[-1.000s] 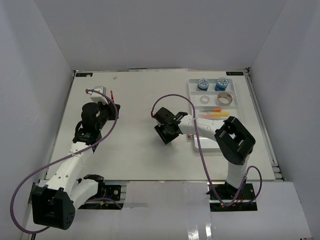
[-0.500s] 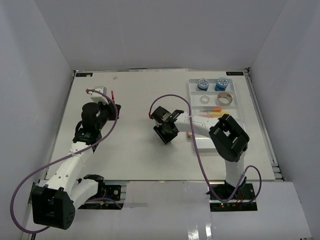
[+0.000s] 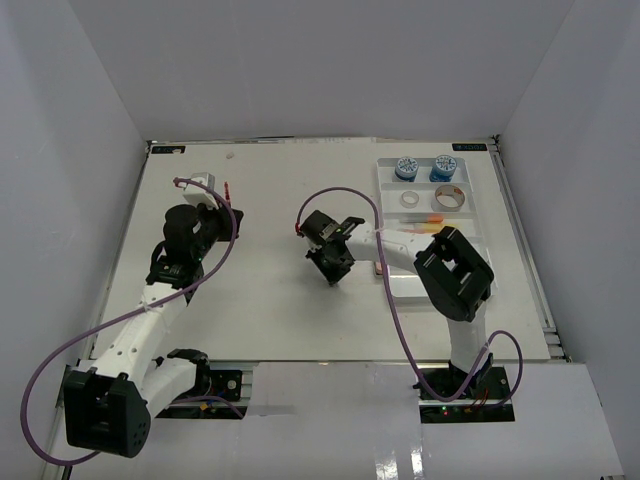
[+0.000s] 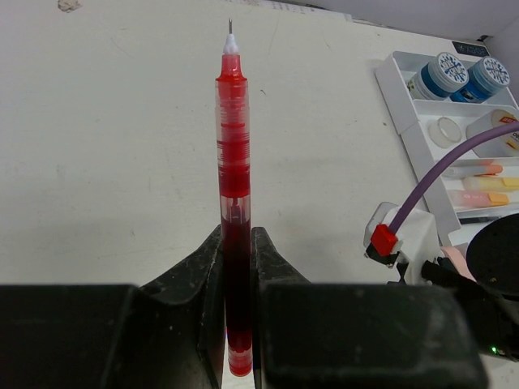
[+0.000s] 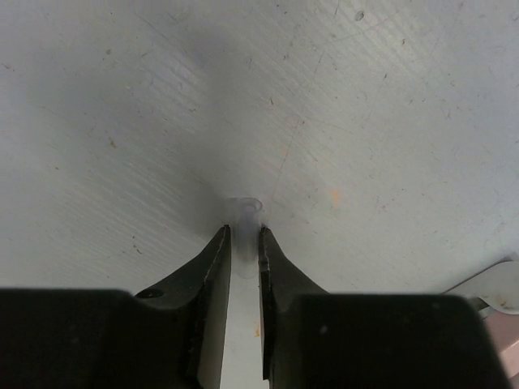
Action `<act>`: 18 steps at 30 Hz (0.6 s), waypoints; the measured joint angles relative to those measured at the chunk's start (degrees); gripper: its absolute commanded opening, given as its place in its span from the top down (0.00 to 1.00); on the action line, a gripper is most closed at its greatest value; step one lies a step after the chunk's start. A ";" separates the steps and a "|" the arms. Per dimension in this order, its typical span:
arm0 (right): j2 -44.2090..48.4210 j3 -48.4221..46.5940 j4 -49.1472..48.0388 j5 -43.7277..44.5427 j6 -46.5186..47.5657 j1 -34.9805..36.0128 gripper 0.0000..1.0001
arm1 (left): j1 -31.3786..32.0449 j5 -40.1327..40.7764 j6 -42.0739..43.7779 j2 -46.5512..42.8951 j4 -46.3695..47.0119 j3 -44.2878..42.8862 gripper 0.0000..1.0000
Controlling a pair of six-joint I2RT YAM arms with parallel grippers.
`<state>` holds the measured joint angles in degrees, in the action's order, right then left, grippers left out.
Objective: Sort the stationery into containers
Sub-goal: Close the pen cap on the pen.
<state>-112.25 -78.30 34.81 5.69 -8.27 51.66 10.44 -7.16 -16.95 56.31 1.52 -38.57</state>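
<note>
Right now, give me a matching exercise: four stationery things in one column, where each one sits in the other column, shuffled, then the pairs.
1. red pen
2. blue-lidded tubs
3. tape rolls
4. small clear piece

A. second compartment from the far end of the tray
B. clamped in the left gripper, tip pointing away
C. between the fingers of the right gripper, down at the table
D. farthest compartment of the tray

Pairs: 1-B; 2-D; 3-A; 4-C

Tray [image 3: 379, 190] at table's [image 3: 260, 290] far right; tubs [image 3: 406, 167] in its farthest compartment, tape rolls [image 3: 450, 197] just nearer.
</note>
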 measured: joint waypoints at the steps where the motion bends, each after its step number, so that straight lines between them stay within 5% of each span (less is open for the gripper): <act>1: 0.00 -0.09 -0.04 -0.11 -0.04 -0.02 0.89 | 0.00 -0.24 0.02 0.11 0.00 0.00 1.00; 9: 2.14 -0.22 -0.55 -0.07 0.13 -0.02 0.92 | -0.07 -8.09 0.81 0.42 1.44 0.13 0.99; 18: 22.49 -3.63 -8.02 5.03 0.11 -0.61 0.92 | 0.35 -27.63 2.36 0.42 8.02 1.53 0.99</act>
<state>-89.76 -81.93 26.79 10.72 -8.16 51.05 10.79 -34.79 -14.59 56.73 9.54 -37.04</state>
